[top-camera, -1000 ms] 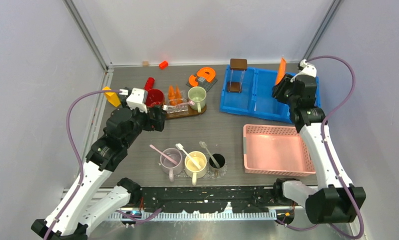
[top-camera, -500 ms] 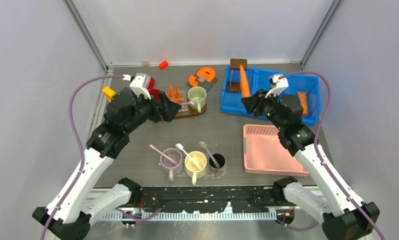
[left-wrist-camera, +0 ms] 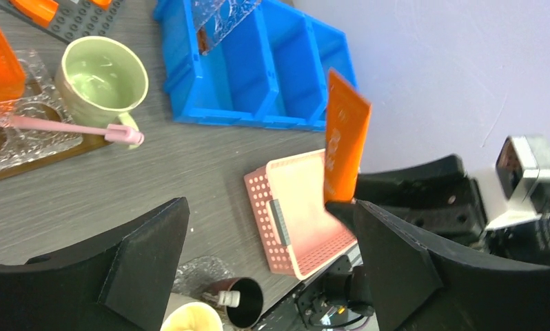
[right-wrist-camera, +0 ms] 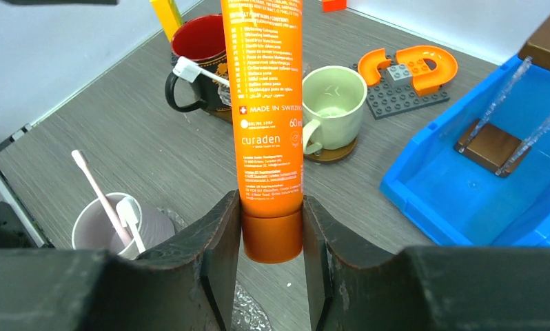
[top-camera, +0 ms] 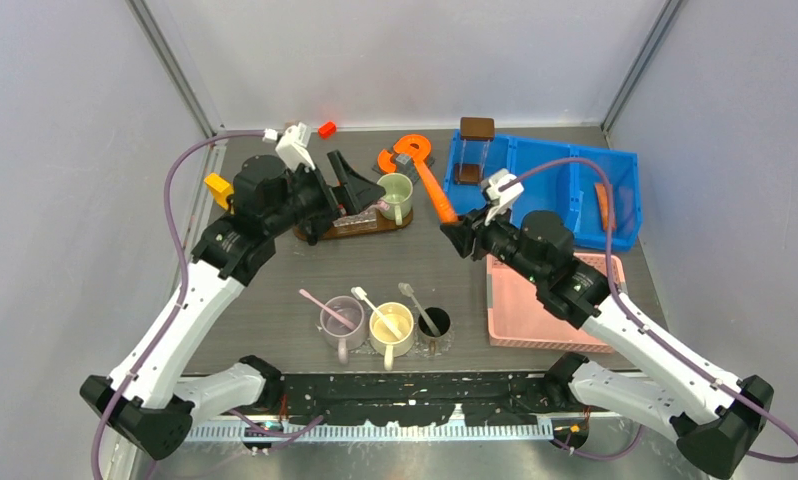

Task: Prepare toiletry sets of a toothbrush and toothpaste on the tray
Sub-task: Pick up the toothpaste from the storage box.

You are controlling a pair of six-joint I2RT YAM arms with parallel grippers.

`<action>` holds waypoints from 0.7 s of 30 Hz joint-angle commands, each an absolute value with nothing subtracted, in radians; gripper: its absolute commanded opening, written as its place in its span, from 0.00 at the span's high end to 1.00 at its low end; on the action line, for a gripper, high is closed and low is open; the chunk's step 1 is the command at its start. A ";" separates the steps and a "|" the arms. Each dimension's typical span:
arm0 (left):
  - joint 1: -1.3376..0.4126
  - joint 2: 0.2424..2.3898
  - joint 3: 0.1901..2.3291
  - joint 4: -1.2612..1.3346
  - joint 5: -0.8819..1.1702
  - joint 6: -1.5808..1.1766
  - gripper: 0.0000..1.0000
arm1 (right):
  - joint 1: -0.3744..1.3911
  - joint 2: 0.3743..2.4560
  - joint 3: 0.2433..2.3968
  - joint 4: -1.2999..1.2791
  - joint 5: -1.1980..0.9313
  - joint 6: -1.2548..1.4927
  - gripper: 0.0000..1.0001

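My right gripper (top-camera: pixel 453 232) (right-wrist-camera: pixel 272 207) is shut on the cap end of an orange toothpaste (top-camera: pixel 430 190) (right-wrist-camera: pixel 262 76) (left-wrist-camera: pixel 344 141), held above the table between the green mug and the pink perforated tray (top-camera: pixel 550 300) (left-wrist-camera: pixel 296 207). Another toothpaste (top-camera: pixel 602 205) lies in the blue bin, and two stand on the brown board. My left gripper (top-camera: pixel 353 200) (left-wrist-camera: pixel 269 207) hangs open and empty above that board. A pink toothbrush (left-wrist-camera: pixel 65 127) lies on the board. Toothbrushes (top-camera: pixel 320 300) (top-camera: pixel 370 298) (top-camera: pixel 415 303) stand in the front mugs.
The blue bin (top-camera: pixel 535 175) holds a clear stand with a brown top (top-camera: pixel 475 140). An orange C-shaped block (top-camera: pixel 407 152) sits on a grey plate; a small orange cube (top-camera: pixel 326 129) lies at the back. A green mug (top-camera: pixel 395 192) and red mug (right-wrist-camera: pixel 200 41) stand on the board (top-camera: pixel 355 225).
My right arm has swung left from the blue bin, carrying the toothpaste over the table's middle. My left gripper rose and shifted right over the brown board.
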State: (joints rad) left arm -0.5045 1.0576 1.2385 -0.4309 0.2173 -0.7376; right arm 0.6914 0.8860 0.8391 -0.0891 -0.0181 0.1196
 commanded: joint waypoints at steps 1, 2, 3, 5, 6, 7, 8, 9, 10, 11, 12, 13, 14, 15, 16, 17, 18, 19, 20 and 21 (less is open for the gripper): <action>-0.518 1.106 1.317 -0.351 0.251 -0.826 0.07 | 0.775 0.902 0.864 -0.005 0.103 0.016 0.99; -0.520 1.119 1.328 -0.346 0.249 -0.835 0.08 | 0.801 0.911 0.865 -0.005 0.127 -0.003 0.99; -0.521 1.133 1.339 -0.341 0.246 -0.844 0.08 | 0.813 0.915 0.865 -0.005 0.138 -0.026 0.99; -0.527 1.157 1.356 -0.331 0.240 -0.860 0.09 | 0.844 0.927 0.868 -0.005 0.169 -0.052 0.99; -0.530 1.169 1.364 -0.323 0.239 -0.867 0.10 | 0.862 0.935 0.868 -0.005 0.188 -0.060 0.99; -0.536 1.183 1.374 -0.321 0.236 -0.871 0.11 | 0.871 0.938 0.868 -0.005 0.197 -0.073 0.99; -0.541 1.196 1.383 -0.322 0.234 -0.873 0.12 | 0.886 0.945 0.868 -0.005 0.214 -0.080 0.99; -0.545 1.210 1.392 -0.321 0.232 -0.874 0.13 | 0.892 0.948 0.869 -0.004 0.224 -0.092 0.99; -0.549 1.222 1.399 -0.322 0.228 -0.874 0.14 | 0.911 0.953 0.870 -0.004 0.240 -0.098 0.99; -0.553 1.234 1.402 -0.321 0.225 -0.874 0.15 | 0.916 0.956 0.870 -0.005 0.248 -0.109 0.99; -0.556 1.251 1.402 -0.322 0.220 -0.876 0.18 | 0.926 0.960 0.871 -0.005 0.261 -0.114 0.99; -0.559 1.262 1.402 -0.323 0.219 -0.877 0.20 | 0.931 0.962 0.870 -0.005 0.267 -0.122 0.99; -0.561 1.270 1.401 -0.325 0.219 -0.877 0.21 | 0.940 0.963 0.870 -0.005 0.276 -0.125 0.99; -0.564 1.281 1.399 -0.326 0.217 -0.877 0.23 | 0.946 0.964 0.869 -0.005 0.283 -0.130 0.99; -0.566 1.289 1.397 -0.328 0.216 -0.877 0.25 | 0.949 0.964 0.869 -0.004 0.287 -0.132 0.99; -0.568 1.297 1.395 -0.329 0.214 -0.877 0.27 | 0.954 0.966 0.868 -0.004 0.293 -0.137 0.99; -0.570 1.304 1.392 -0.330 0.212 -0.877 0.30 | 0.956 0.966 0.868 -0.005 0.296 -0.139 0.99; -0.571 1.310 1.391 -0.330 0.212 -0.877 0.34 | 0.960 0.967 0.867 -0.005 0.303 -0.144 0.99; -0.573 1.316 1.389 -0.330 0.212 -0.877 0.39 | 0.962 0.968 0.867 -0.005 0.305 -0.145 0.99; -0.574 1.319 1.388 -0.330 0.212 -0.878 0.42 | 0.964 0.969 0.867 -0.005 0.309 -0.149 0.99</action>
State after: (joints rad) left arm -0.5655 1.3144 1.3685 -0.3714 0.2195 -0.8715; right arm 0.9520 0.9714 0.8391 -0.0830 0.2588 -0.1146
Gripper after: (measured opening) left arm 0.632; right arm 0.405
